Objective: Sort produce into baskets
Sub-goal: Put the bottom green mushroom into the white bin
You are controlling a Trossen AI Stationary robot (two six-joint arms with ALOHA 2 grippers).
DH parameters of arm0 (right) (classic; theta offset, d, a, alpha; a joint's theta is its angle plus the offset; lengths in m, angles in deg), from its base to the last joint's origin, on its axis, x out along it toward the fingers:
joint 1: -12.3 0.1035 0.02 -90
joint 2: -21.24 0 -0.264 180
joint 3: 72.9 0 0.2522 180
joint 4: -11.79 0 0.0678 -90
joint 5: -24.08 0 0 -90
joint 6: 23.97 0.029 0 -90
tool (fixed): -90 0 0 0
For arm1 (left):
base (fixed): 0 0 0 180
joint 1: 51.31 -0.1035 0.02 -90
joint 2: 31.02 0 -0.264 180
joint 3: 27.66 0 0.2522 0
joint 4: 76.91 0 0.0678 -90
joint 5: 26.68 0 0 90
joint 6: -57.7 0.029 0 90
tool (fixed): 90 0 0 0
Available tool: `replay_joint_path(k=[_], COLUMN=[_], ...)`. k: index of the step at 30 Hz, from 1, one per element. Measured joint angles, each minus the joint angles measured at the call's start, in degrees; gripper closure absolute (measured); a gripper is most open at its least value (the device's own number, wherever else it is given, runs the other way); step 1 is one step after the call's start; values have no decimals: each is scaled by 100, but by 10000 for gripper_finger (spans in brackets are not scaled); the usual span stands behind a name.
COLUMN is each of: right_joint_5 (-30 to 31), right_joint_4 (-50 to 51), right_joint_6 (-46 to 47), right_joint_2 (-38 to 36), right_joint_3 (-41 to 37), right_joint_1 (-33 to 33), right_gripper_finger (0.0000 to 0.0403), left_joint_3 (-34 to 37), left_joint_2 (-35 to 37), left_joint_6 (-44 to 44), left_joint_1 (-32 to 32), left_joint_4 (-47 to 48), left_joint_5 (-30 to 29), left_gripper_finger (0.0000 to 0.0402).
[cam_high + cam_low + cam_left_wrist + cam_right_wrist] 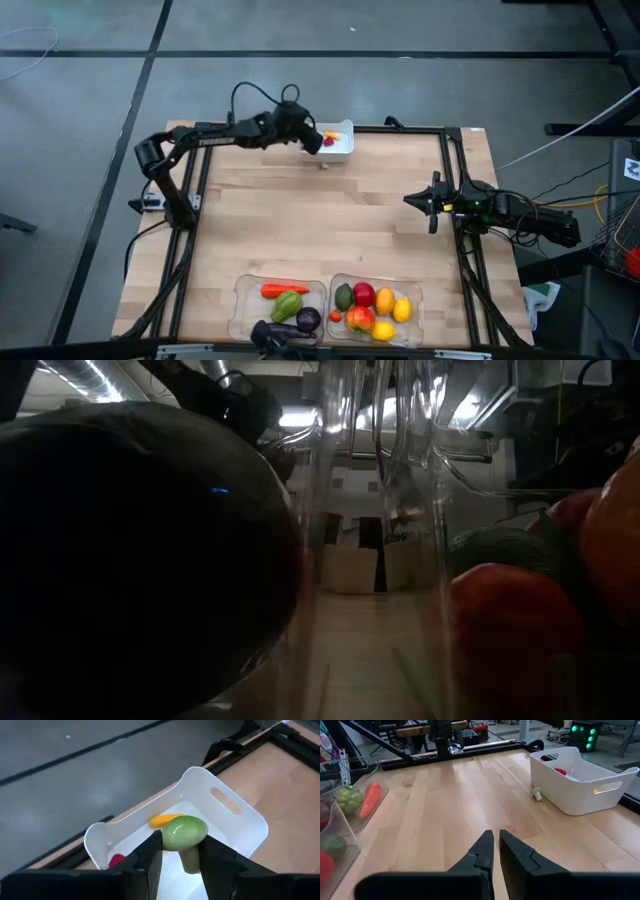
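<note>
Left gripper (181,851) clamped on green produce piece (183,833), top centre of high view, directly above white bin (235,827). Right gripper (496,845) fingers together, idle at right edge.

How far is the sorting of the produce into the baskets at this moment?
Mostly done, it seems. One clear tray holds a carrot, a green pepper and an eggplant; the other tray holds about six fruits. In hand: the left gripper grips a green piece above the white bin. Left: a red piece and a yellow piece in the bin, and a small pale piece beside it. The right gripper waits shut.
</note>
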Motion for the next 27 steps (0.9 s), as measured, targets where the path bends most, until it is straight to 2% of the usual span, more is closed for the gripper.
replay_joint_path(k=[4, 27], right_joint_5=[0, 109], right_joint_4=[1, 5], right_joint_6=[-2, -4], right_joint_2=[0, 0], right_joint_3=[0, -2], right_joint_1=[1, 1], right_gripper_finger=[370, 370], left_joint_3=[0, 0], left_joint_2=[-13, -61], left_joint_6=[-73, 139], left_joint_1=[-61, -43], left_joint_4=[146, 1344], left_joint_5=[178, 193], left_gripper_finger=[284, 281])
